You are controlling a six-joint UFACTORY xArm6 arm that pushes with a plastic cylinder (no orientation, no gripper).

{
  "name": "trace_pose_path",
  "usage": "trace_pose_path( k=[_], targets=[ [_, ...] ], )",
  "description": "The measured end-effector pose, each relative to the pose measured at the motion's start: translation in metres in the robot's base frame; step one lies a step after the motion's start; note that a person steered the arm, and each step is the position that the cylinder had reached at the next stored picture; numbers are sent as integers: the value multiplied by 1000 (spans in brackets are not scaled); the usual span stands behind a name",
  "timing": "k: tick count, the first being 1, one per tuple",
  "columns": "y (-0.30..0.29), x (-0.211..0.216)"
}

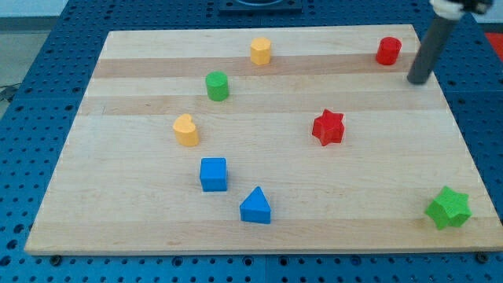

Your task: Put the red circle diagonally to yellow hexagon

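My tip [417,79], the bare end of a dark straight rod with nothing to open or grasp, rests on the pale wooden board [141,228], touching no block. The red plastic circle [388,50] sits just to its left near the view's top. The yellow hexagon [261,50] stands well apart, further left. Blue pegboard [47,79] surrounds the board.

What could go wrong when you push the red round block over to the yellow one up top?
My tip sits right and slightly below the red circle, which is near the board's top edge, so a crooked push might slide it off. If I push too far, it could bump the yellow hexagon and move it. It might also slip off my tip sideways.
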State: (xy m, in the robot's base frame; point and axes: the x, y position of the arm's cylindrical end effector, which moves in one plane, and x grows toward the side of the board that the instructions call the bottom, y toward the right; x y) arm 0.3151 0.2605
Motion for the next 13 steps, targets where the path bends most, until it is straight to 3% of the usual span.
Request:
trace_pose_path(
  k=[1,2,7,10,13],
  targets=[
    [-1,-63],
    [-1,-69],
    [-77,-60],
    [-34,-42],
    [-81,-26]
  ],
)
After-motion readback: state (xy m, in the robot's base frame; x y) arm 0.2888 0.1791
